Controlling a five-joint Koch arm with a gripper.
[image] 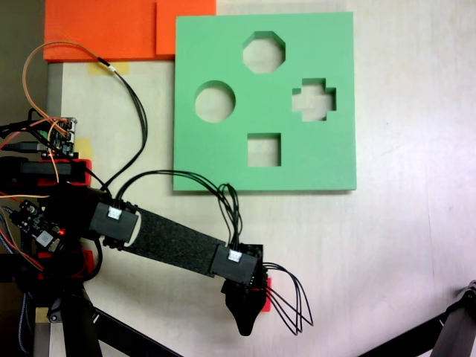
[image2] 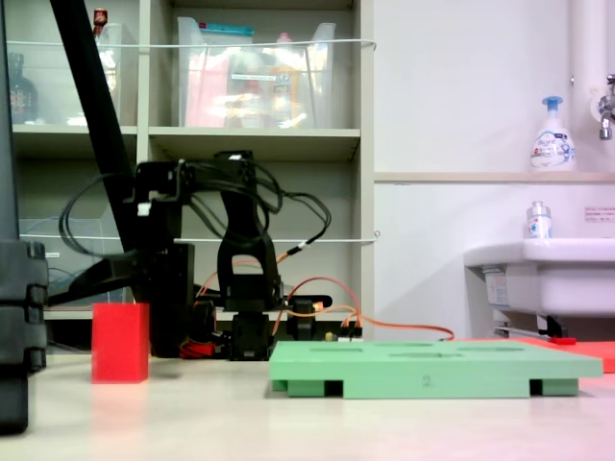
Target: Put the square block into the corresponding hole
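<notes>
the square block (image2: 120, 343) stands beside the hand (image: 249, 316), which is open and empty

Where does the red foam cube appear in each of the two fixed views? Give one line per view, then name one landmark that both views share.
Fixed view from above: the red cube peeks out at bottom centre, mostly hidden under the gripper.
Fixed view from table level: the cube stands upright on the table at left, beside the arm's dark body.
Shared landmark: the green foam board.
</notes>
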